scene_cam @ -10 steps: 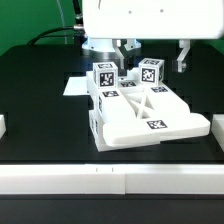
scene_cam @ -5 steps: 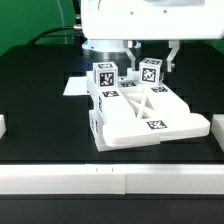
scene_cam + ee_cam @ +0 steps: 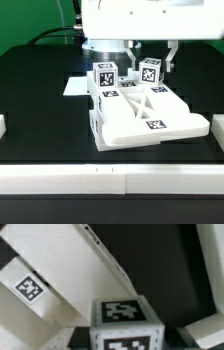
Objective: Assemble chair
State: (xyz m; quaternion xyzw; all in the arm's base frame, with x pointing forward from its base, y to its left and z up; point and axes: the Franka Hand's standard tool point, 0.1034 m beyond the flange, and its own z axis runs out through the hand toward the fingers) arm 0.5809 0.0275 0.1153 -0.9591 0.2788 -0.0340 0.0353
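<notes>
Desk (image 3: pixel 40 120), black and broad, carried the chair (image 3: pixel 140 115), a blocky white assembly with an X-braced top face and tagged slabs, lying near the middle with a small flat white sheet (image 3: pixel 72 87) just behind it. Two small cubes stood at the chair's rear edge: one cube (image 3: pixel 103 75) toward the exterior view's left, the other cube (image 3: pixel 149 71) toward its right. The claw (image 3: pixel 150 52) hung directly over that right-hand cube, its fingers (image 3: pixel 172 55) dropping on either side of it, and the wrist view showed the same tagged cube (image 3: pixel 124 324) framed between them. The claw appeared closed onto this cube, though actual contact of the pads with its sides was too small to confirm. Judged from this, the step in hand was seizing the cube. Doing it well would call for a grip centred on the cube's flat sides, with the fingers square to them so it did not twist in the grip. Turning the cube in place on the chair would avoid dragging the neighbouring parts. Any tilt in the grip would likely spoil later seating.
</notes>
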